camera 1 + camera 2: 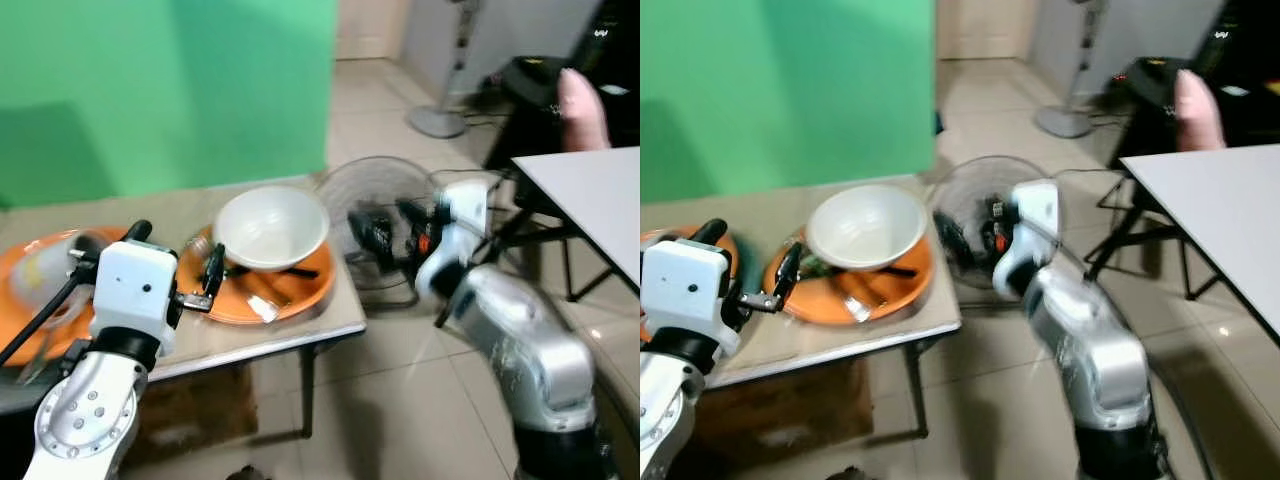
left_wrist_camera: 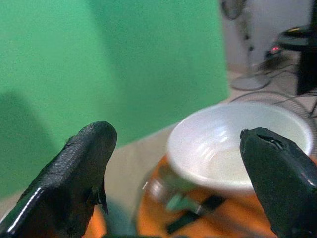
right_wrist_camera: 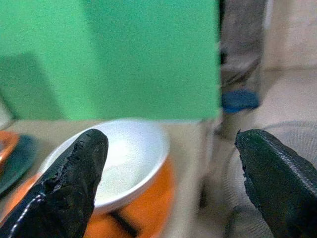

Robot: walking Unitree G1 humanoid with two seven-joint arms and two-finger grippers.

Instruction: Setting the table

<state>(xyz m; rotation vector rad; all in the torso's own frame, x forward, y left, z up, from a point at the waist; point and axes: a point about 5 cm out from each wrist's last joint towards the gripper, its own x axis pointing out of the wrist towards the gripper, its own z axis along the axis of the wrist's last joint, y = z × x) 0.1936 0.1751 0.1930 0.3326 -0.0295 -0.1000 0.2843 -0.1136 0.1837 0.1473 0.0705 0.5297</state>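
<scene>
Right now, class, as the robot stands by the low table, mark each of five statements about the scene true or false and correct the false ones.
1. The white bowl sits on an orange plate. True.
2. The wall behind the low table is red. False: it is green.
3. The left tool has its fingers spread apart. True.
4. The right tool is clamped on the white bowl. False: its fingers are apart and hold nothing.
5. A floor fan lies beside the low table's end. True.
</scene>
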